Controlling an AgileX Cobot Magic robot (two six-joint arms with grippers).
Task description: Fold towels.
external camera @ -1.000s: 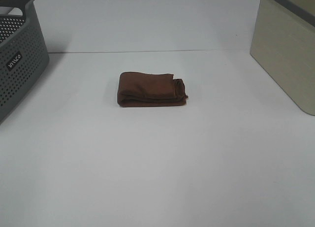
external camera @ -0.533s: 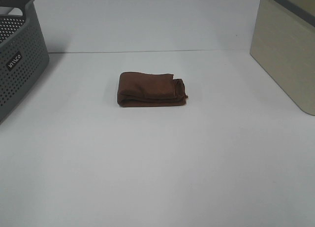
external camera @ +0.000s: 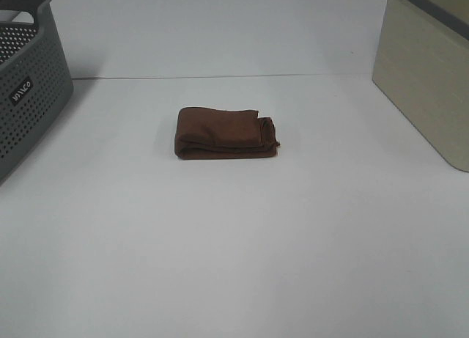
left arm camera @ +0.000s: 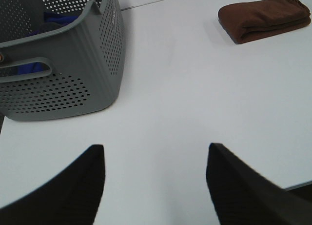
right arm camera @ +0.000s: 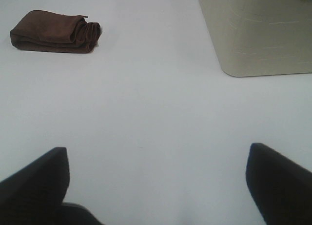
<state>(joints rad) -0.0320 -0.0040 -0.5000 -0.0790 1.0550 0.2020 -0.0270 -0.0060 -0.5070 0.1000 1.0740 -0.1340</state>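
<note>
A: Where is the towel (external camera: 226, 133)?

B: Middle of the high view, folded, lying long from side to side.

A: And the grippers?

B: The left gripper (left arm camera: 153, 178) is part open and the right gripper (right arm camera: 156, 178) is spread wide, both holding nothing, far away. Which is nearer? Hard to tell.

Soft, matt brown terry cloth on the folded towel (external camera: 226, 133). Smooth, matt white desk (external camera: 234, 243). Perforated grey plastic, dull sheen, on the basket (external camera: 29, 89) at upper left. Smooth beige plastic on the bin (external camera: 429, 74) at upper right.
</note>
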